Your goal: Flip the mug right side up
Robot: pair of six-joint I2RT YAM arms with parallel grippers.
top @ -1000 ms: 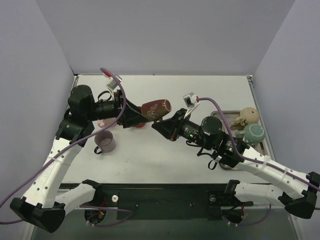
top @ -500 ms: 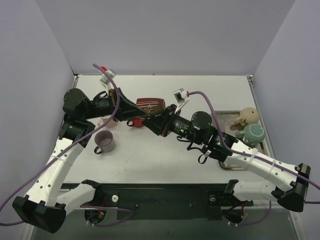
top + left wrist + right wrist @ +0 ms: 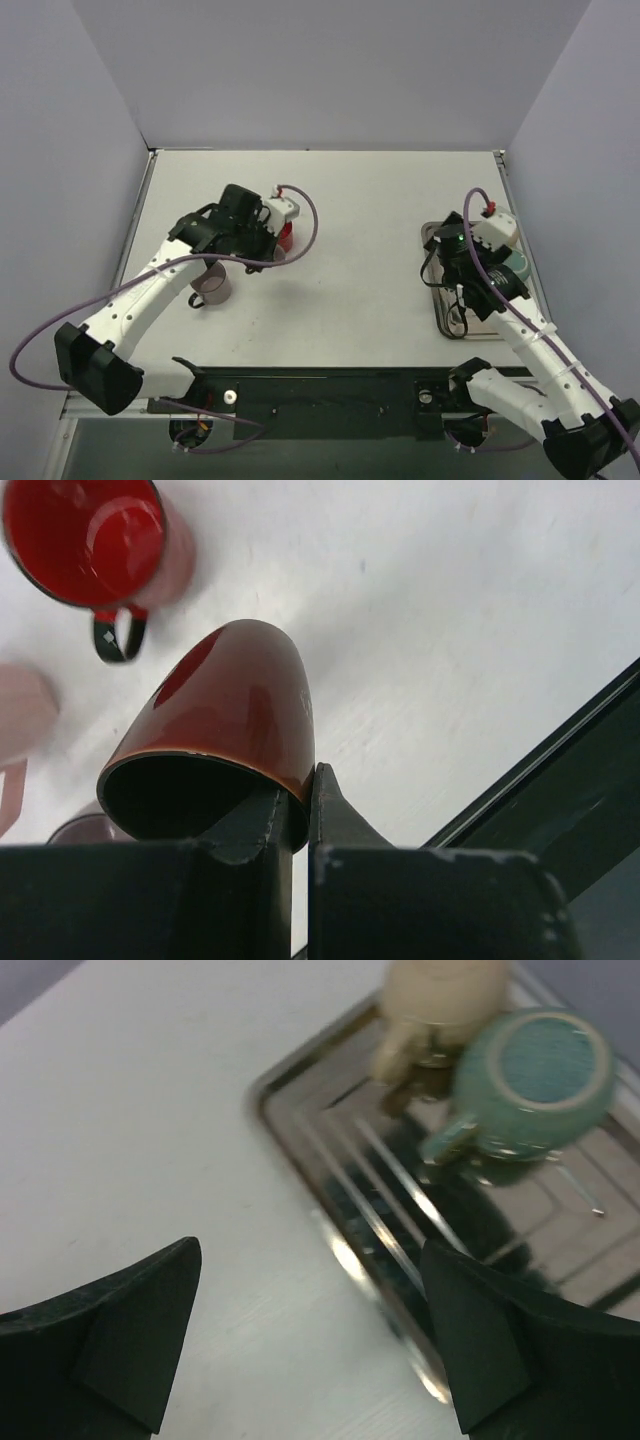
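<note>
In the left wrist view my left gripper (image 3: 300, 810) is shut on the rim of a glossy red-brown mug (image 3: 235, 710), one finger inside the dark mouth and one outside. The mug is tilted, its mouth facing the wrist camera and its base toward the white table. From above, the left gripper (image 3: 268, 240) sits left of centre and the wrist hides the held mug. My right gripper (image 3: 310, 1340) stands open with nothing between its fingers, over the near edge of a metal tray (image 3: 330, 1140); in the top view the right gripper (image 3: 448, 258) is at the far right.
A red mug (image 3: 85, 540) stands upright just beyond the held one, also seen as the red mug (image 3: 285, 237) from above. A mauve mug (image 3: 210, 285) sits under the left arm. On the tray (image 3: 450, 320) a teal mug (image 3: 535, 1070) and a beige mug (image 3: 440, 1000) rest upside down.
The right gripper let go of the red-brown mug, opened wide and drew back right over the tray. The left gripper shut on the rim and carried the mug down beside the red mug.
</note>
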